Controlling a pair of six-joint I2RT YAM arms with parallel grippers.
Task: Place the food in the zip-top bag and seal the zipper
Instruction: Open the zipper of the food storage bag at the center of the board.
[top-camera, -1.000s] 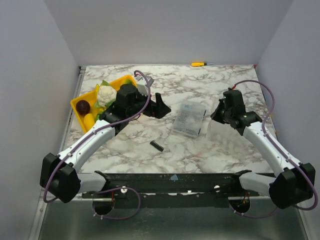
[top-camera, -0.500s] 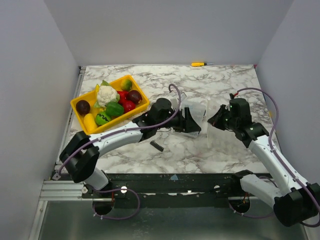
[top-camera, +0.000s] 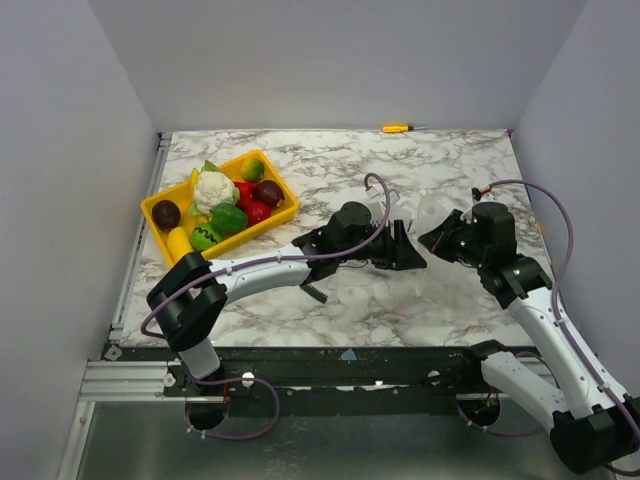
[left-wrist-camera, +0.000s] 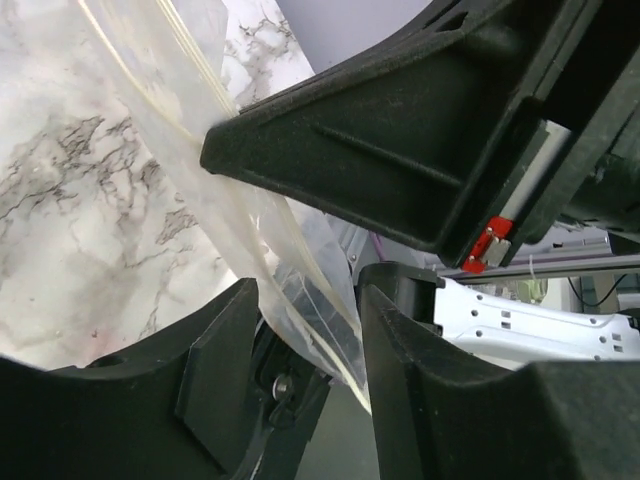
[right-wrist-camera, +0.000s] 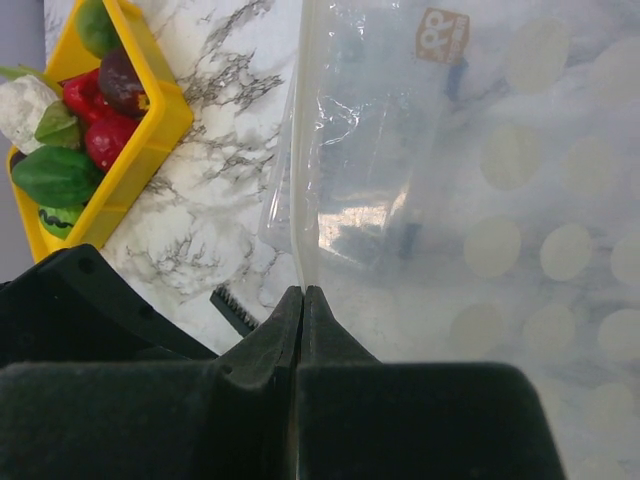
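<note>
The zip-top bag hangs clear and floppy, and its zipper runs up from my right gripper, which is shut on the rim. In the top view the bag is faint between my two grippers. My left gripper is open, with a lower part of the bag hanging between its jaws, not pinched. In the top view the left gripper sits just left of the right gripper. The food, including the white cauliflower, lies in the yellow tray.
A small black ridged piece lies on the marble table below my left arm, and it also shows in the right wrist view. A yellow object lies at the table's back edge. Grey walls stand on both sides.
My left arm has swung right from the tray across the table to the bag. The bag, which lay flat, now hangs from my right gripper, which has risen slightly.
</note>
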